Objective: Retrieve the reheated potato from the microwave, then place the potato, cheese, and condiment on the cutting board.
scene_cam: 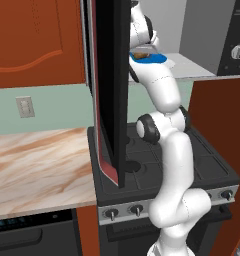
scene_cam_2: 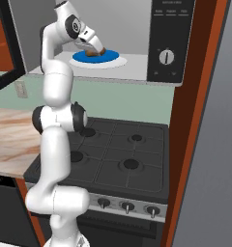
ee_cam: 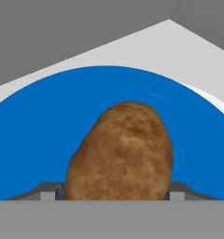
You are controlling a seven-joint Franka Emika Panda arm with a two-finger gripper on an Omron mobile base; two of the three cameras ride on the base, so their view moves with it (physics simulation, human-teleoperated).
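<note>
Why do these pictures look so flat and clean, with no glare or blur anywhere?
Right base view: even light, only a faint soft shadow under the blue plate, no glare on the microwave. Left base view: the open door's black glass shows no reflection. Hand view: the potato is sharp and close, its skin slightly soft-textured, with the fingertips beside it.

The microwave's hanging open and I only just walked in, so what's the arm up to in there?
The arm has reached into the open microwave, and its gripper is down at the potato on the blue plate. In the hand view one finger sits on each side of the potato. Nothing is lifted yet; the potato rests on the plate.
</note>
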